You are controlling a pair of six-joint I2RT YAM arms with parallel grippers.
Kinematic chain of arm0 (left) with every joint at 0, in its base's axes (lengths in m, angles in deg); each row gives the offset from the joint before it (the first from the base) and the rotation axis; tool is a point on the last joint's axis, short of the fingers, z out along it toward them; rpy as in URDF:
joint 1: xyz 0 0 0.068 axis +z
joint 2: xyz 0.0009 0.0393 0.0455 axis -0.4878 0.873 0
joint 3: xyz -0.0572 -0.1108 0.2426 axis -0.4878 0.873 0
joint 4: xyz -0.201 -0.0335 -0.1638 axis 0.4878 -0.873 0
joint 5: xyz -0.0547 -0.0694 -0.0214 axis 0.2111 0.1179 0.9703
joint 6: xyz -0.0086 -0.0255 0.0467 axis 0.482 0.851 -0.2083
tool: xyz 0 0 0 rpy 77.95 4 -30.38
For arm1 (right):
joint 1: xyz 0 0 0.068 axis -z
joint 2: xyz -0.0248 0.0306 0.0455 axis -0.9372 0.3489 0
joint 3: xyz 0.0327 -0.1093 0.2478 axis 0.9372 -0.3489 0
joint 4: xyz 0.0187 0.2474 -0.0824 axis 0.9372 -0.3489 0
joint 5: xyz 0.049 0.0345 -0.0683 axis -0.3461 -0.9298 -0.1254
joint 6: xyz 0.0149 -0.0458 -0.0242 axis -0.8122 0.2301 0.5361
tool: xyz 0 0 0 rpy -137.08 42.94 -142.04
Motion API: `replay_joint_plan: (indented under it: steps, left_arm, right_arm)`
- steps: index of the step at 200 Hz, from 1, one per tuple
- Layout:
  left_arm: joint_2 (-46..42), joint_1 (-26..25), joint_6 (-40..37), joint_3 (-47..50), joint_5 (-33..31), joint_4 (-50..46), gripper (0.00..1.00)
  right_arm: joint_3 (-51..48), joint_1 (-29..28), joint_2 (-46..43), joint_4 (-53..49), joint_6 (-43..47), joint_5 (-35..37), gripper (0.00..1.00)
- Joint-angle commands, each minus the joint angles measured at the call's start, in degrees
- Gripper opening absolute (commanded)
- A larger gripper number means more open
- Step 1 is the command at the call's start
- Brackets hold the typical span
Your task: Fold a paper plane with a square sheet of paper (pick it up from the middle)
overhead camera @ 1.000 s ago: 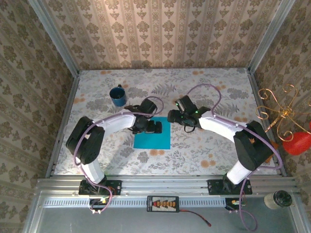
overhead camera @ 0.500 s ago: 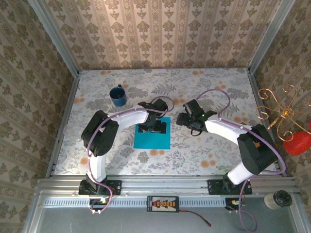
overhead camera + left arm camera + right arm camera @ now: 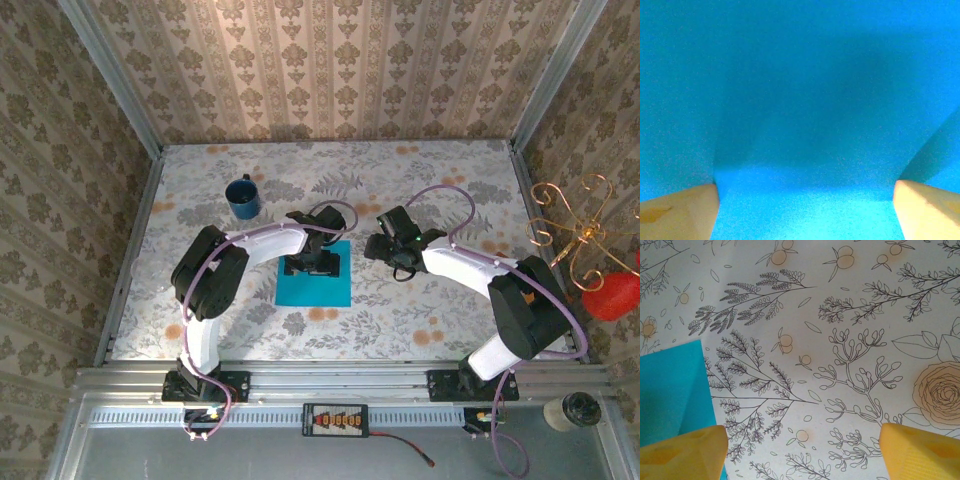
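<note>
- Top view: the sheet (image 3: 312, 292) lies flat on the table (image 3: 440, 200), just toward 8 o'clock of the table's middle; its 12 o'clock half sits under the left gripper (image 3: 318, 264), which points down over it; the right gripper (image 3: 376, 247) hangs just off the sheet's 2 o'clock corner, over bare cloth; a mug (image 3: 242, 196) stands well apart at 11 o'clock of the sheet.
- Left wrist: plain blue sheet (image 3: 800, 100) runs from edge to edge; the left gripper (image 3: 805, 215) has its fingers (image 3: 677, 212) spread wide at 7 and 5 o'clock, with flat paper between them and nothing pinched; the tips are very close to the paper, but I cannot tell whether they touch it.
- Right wrist: the right gripper (image 3: 802, 452) is spread wide too and holds nothing; only flowered cloth lies between its fingers (image 3: 920, 450); a corner of the sheet (image 3: 670, 390) shows at 9 o'clock, running down beside the left finger.
- Handling, as a judgement: the sheet looks thin, light and limp; lying flat, it offers no edge to hook; the hold belongs at the middle, with both tips pressed down and drawn together to raise a small ridge; it may slide on the cloth, and a hard squeeze would leave stray creases or tear it.
</note>
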Motion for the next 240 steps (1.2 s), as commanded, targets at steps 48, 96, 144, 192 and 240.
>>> replay_joint_plan:
  steps: [48,96,144,192,240]
  left_arm:
    - [1.50,-0.10,1.52,4.49,-0.94,1.35,0.87]
    - [-0.01,-0.04,0.64,4.44,-1.24,1.33,0.84]
    - [-5.53,-0.06,-0.80,4.32,-3.50,0.88,0.54]
    - [-17.50,3.19,-3.07,9.17,4.92,10.39,0.35]
    - [-26.16,10.14,2.71,20.69,29.20,36.15,0.35]
  right_arm:
    - [-1.85,0.32,-1.01,-0.38,-2.42,2.58,0.79]
    - [-2.22,0.39,-2.26,-0.73,-2.87,2.67,0.79]
    - [-2.22,0.39,-3.41,-1.09,-3.52,2.58,0.79]
    - [-3.29,1.54,-6.24,1.03,-2.38,-0.41,0.80]
    - [-5.91,4.08,-8.99,6.37,-2.47,-6.10,0.80]
